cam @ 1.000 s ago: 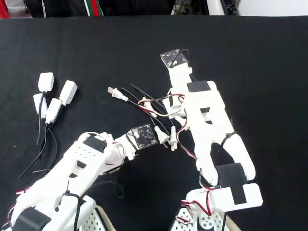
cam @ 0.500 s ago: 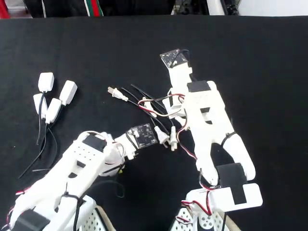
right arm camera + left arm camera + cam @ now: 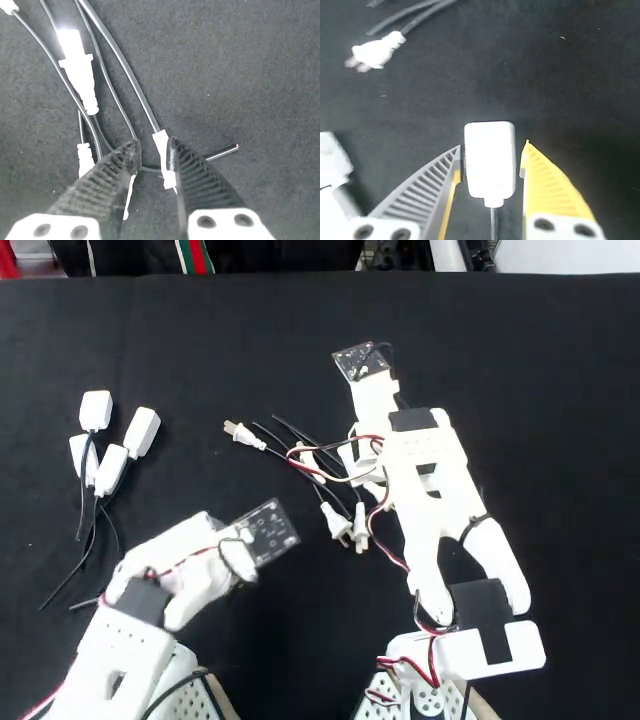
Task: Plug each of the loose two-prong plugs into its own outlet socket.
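ok so the left fingers (image 3: 437, 175) are open around a white socket (image 3: 489, 157), one on each side, with the cord trailing back toward the wrist. The right fingers (image 3: 192, 170) are narrow with a plug (image 3: 164, 165) between them. It looks pinched, though there's a sliver of gap on one side so I'm not 100% sure. That plug sits down in the cord tangle mid-bench (image 3: 550, 390), and I can't see its prongs.

Further out, two spare plugs (image 3: 340, 525) lie side by side between the arms, with one more (image 3: 240, 432) off to their left. Four sockets (image 3: 141, 430) are bunched well away on the left.

I'd call this the grasping step for the first pair, nothing's plugged in yet. The next move needs the left fingers closed on the socket, then the prongs lined up square with the slots, then a straight push
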`<state>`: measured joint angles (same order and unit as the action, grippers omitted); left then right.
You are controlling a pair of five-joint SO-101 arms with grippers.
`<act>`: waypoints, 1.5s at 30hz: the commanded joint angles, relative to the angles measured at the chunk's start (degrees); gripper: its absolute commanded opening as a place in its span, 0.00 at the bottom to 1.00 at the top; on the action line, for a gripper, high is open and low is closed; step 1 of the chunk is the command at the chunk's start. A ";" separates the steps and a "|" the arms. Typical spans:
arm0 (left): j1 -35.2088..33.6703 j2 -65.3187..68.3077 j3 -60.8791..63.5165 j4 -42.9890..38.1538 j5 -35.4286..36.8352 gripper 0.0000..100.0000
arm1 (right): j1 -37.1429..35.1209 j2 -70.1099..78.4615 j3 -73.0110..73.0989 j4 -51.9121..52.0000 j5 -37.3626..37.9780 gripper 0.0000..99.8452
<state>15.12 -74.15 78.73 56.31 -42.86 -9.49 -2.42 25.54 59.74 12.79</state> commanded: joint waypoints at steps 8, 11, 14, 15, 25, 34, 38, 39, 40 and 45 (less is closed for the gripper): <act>-10.59 -29.27 -2.15 19.16 4.92 0.20 | 0.53 -2.24 -0.31 -0.26 -0.18 0.10; -18.15 -30.24 -0.40 21.19 6.24 0.20 | 0.26 -2.59 -0.57 2.29 0.88 0.10; -24.13 -30.15 3.12 21.80 6.51 0.19 | -1.85 -2.86 -1.19 6.07 3.52 0.10; -25.27 -30.15 4.44 21.71 6.33 0.19 | -2.81 -2.59 -1.36 7.03 4.04 0.10; -33.89 -30.15 13.32 20.84 2.64 0.19 | -12.57 -0.75 -0.48 10.55 10.11 0.10; -32.57 -30.15 14.73 20.48 2.46 0.19 | -13.01 16.48 -12.35 18.11 9.93 0.23; -32.57 -30.15 14.81 20.48 2.46 0.19 | -13.27 25.45 -21.14 22.15 10.02 0.18; -32.57 -30.15 14.81 20.48 2.46 0.19 | -13.27 27.56 -23.08 22.95 10.02 0.17; -32.57 -30.15 14.90 20.48 2.46 0.19 | -13.27 29.58 -25.10 23.82 10.02 0.16; -32.57 -30.15 14.90 20.57 1.32 0.19 | -13.27 36.97 -31.52 29.89 10.20 0.12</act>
<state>-18.11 -104.31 93.41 76.26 -39.78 -21.80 29.93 -1.10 85.67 22.55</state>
